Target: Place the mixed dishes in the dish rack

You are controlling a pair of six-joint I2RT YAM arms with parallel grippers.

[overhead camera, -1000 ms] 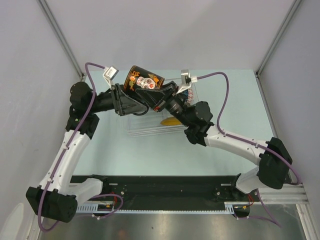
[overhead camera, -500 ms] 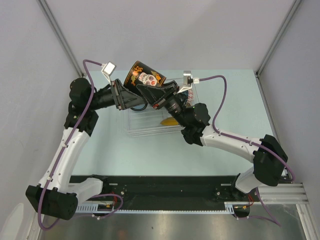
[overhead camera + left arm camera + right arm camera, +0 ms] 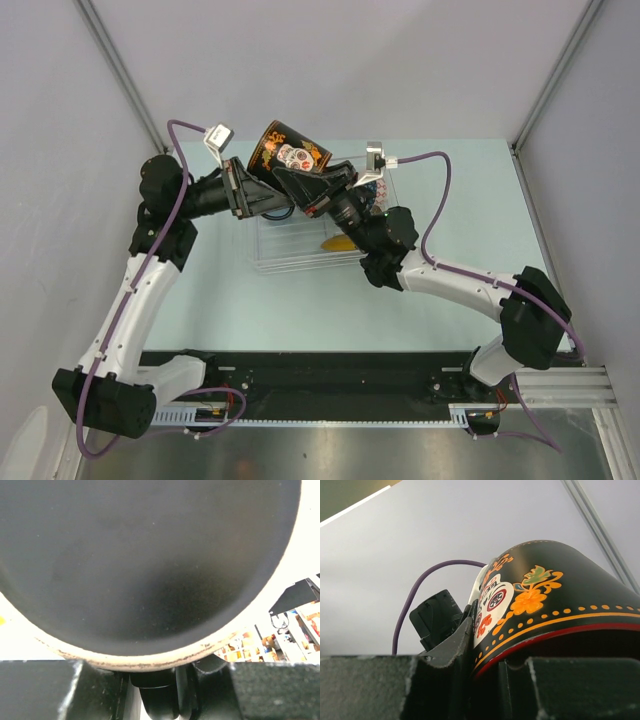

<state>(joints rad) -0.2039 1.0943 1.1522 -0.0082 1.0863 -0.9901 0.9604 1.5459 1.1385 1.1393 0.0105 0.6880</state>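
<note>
The mug (image 3: 290, 157), black with a painted skull, orange flowers and a red rim, hangs tilted in the air above the dish rack (image 3: 285, 258). My right gripper (image 3: 312, 186) is shut on its rim, which shows in the right half of the right wrist view, mug (image 3: 545, 600) over gripper (image 3: 490, 680). My left gripper (image 3: 262, 192) comes in from the left and is shut on the mug's dark handle (image 3: 155, 695). The mug's dark underside (image 3: 150, 555) fills the left wrist view above the gripper (image 3: 175, 690). A yellow plate (image 3: 340, 243) lies in the rack.
The clear rack stands on the pale green table (image 3: 470, 200) under both forearms. A blue-white patterned dish (image 3: 372, 188) shows partly behind the right wrist. Grey walls close in the left, back and right sides.
My left gripper has gone from wide open to shut on the mug's handle, after edging up to the mug. The right gripper has kept its hold on the rim.
</note>
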